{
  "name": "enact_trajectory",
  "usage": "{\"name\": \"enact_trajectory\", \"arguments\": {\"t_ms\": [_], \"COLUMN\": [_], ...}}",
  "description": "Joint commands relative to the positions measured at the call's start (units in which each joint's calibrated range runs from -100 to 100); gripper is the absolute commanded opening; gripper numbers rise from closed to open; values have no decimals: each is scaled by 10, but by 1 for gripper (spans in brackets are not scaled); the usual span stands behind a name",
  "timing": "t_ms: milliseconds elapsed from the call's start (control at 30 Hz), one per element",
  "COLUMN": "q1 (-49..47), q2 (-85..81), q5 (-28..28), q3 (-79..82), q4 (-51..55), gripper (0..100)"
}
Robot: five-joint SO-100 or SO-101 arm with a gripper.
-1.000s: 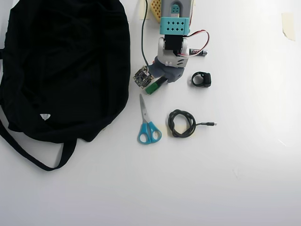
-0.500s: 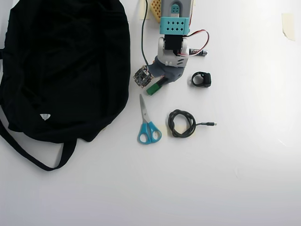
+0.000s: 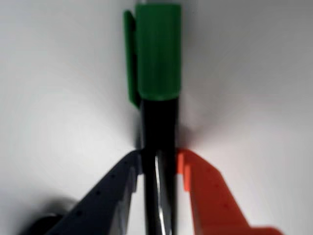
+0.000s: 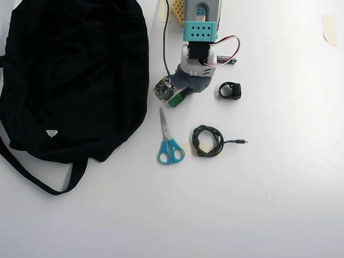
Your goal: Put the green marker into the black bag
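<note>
gripper [image 3: 157, 169] clamped on the slim black-barrelled green marker [image 3: 157, 68]
its dark and orange fingers press the barrel just below the bright green cap (blurred wrist view), above the white surface [image 4: 279, 188], right of the large floppy black fabric bag [image 4: 70, 75].

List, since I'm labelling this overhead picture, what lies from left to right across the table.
Black bag → scissors → coiled cable → small black ring-shaped thing → strip of tape. The arm, gripper and green marker overlap the scissors' span, so they are left out.
</note>
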Motion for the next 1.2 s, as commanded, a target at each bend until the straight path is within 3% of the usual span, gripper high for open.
{"name": "enact_trajectory", "arguments": {"t_ms": [0,333,733,967,1167], "q1": [-7,-5,31,98,214], "q2": [-10,-10,-10,-10,-10], "q5": [15,102,214,233,233], "q3": [-64,-247,-345,-421,-448], "q4": [47,195,302,371,374], "gripper": [2,2,2,2,2]}}
